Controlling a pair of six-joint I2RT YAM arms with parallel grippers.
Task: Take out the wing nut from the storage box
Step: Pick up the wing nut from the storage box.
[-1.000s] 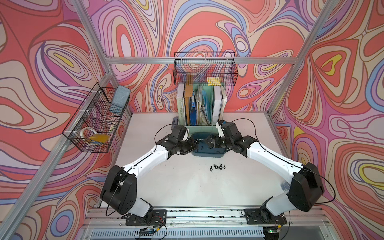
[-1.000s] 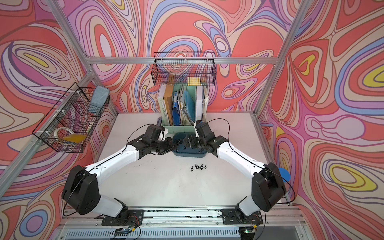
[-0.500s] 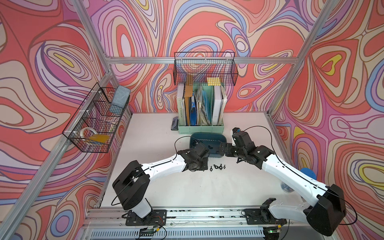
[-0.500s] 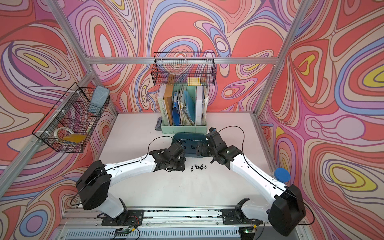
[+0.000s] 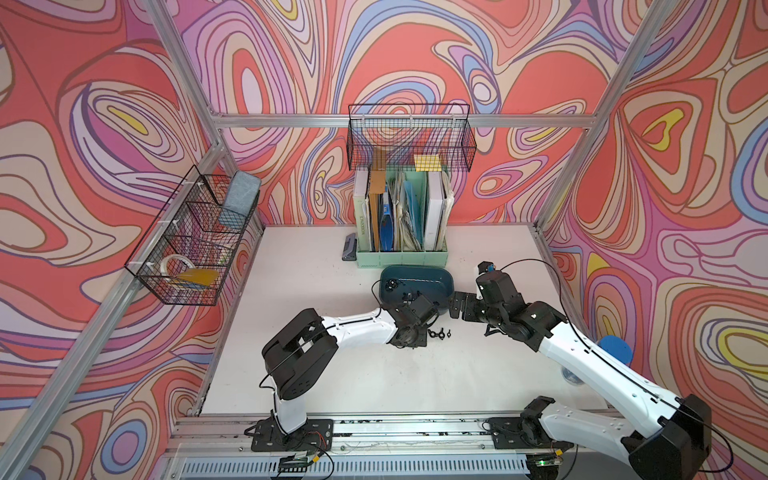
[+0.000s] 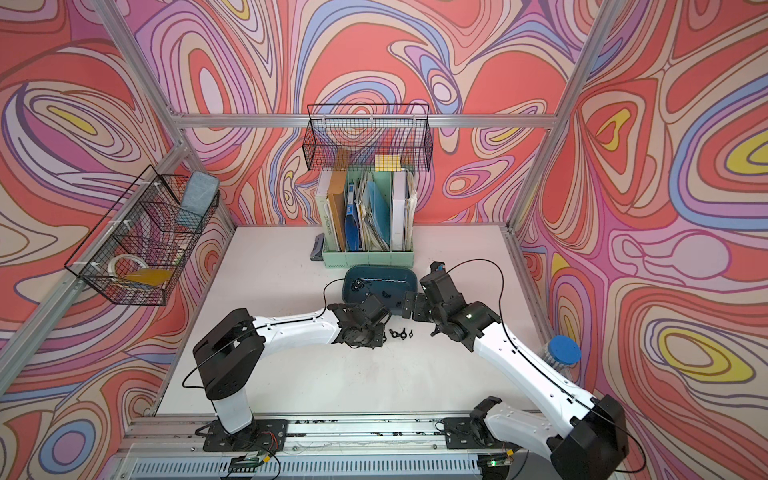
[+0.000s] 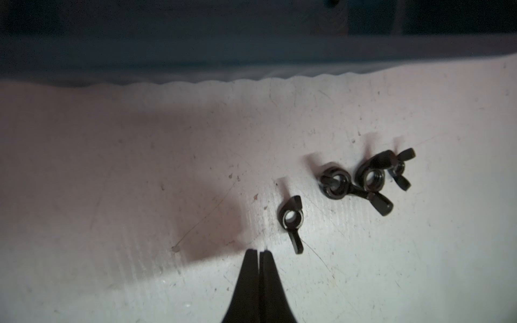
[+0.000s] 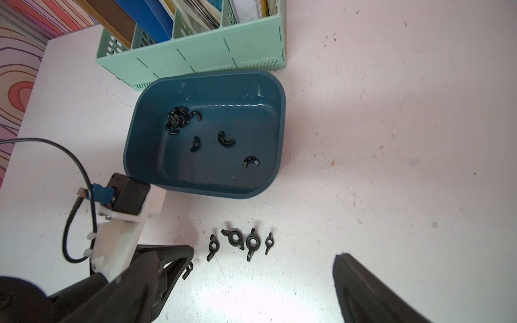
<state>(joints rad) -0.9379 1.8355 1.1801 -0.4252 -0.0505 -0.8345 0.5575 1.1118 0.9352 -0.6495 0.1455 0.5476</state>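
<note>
My left gripper [image 7: 260, 253] was closed on a wing nut at its fingertips, its tips low over the table [image 7: 112, 195] in front of the storage box [image 8: 223, 89]. One wing nut [image 7: 291, 221] lay free just beside the tips. Three more nuts [image 7: 363, 181] lay next to it, all outside the box. My right gripper [image 5: 456, 306] stood wide open and empty, just beside the box's front corner. Several other nuts [image 8: 177, 118] lay inside the box.

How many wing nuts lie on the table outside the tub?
4, in a short row on the table near the blue tub: first nut, second nut, third nut, fourth nut. None appear hidden.
</note>
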